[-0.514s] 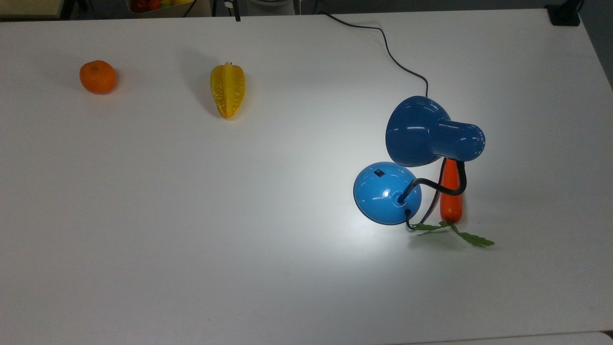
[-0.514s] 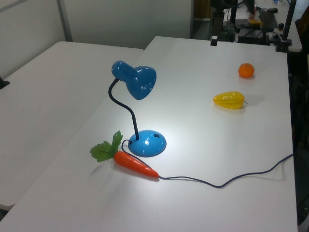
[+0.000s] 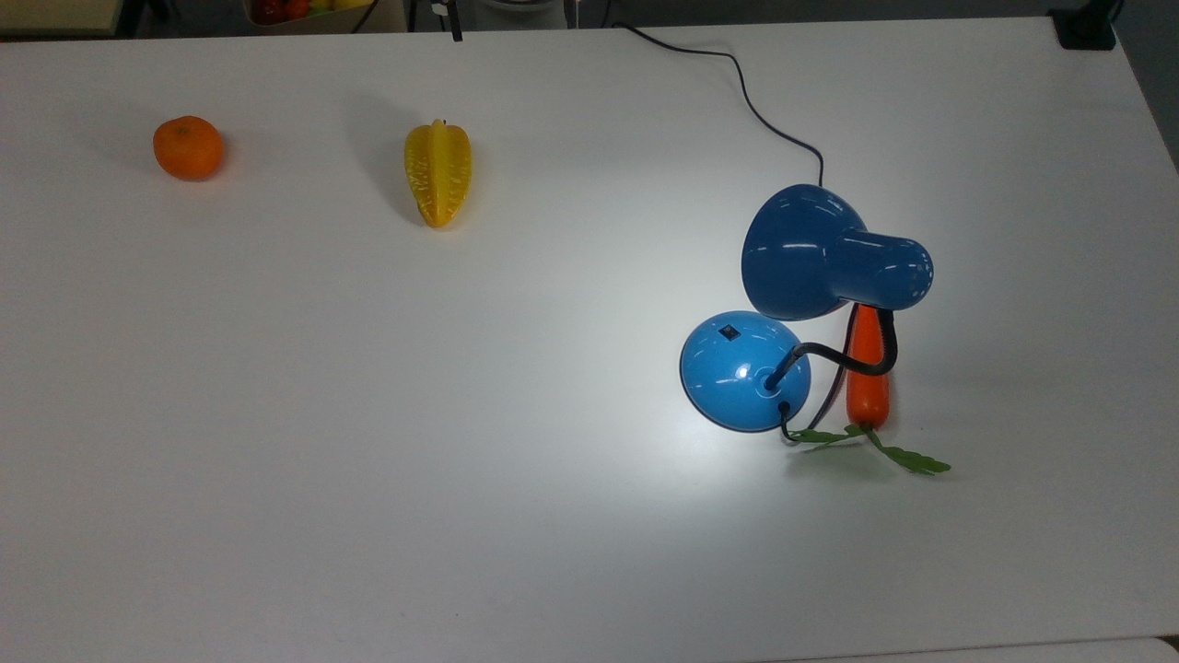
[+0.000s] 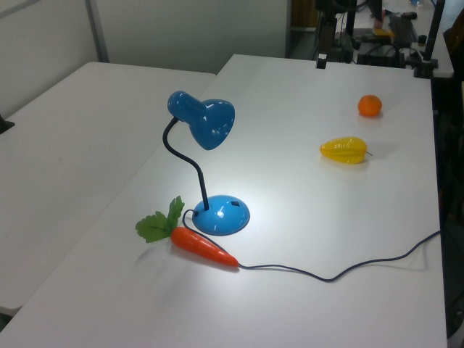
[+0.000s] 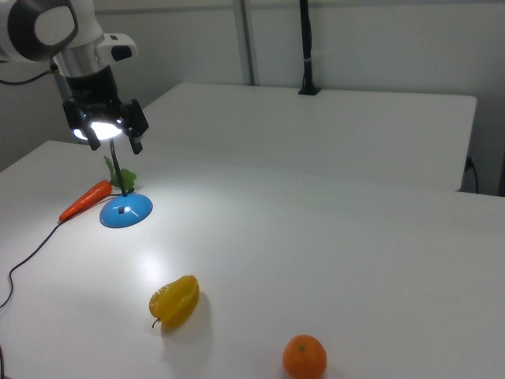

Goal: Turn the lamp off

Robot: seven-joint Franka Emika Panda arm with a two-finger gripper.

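Nothing has shifted since half a second ago in the top or left views: lamp, fruit, carrot and cord lie exactly where they were, and the light pool is unchanged.

Near to far in the right view: orange (image 5: 304, 356) closest, then the yellow star fruit (image 5: 175, 300), well apart from each other on the white table (image 5: 331, 245). Beyond them the lamp (image 5: 125, 209), its blue domed base flat on the table with the small black switch (image 5: 120, 210) on the dome's near side. Carrot (image 5: 85, 200) lies just beside the base on the right view's left, green leaves behind the neck. Black cord (image 5: 24, 264) trails off toward the right view's lower left.

Closer than the lamp in the right view, the gripper (image 5: 110, 144) hangs in front of the lit shade, above the base and clear of it. Fingers (image 5: 135, 144) point down and stand apart, holding nothing. White arm rises from the wrist toward the right view's upper left corner.

Lamp on: bright patch on the table around the base (image 3: 745, 371) in the top view; shade (image 4: 211, 122) tilted downward in the left view, neck (image 4: 186, 160) curving up from the base.
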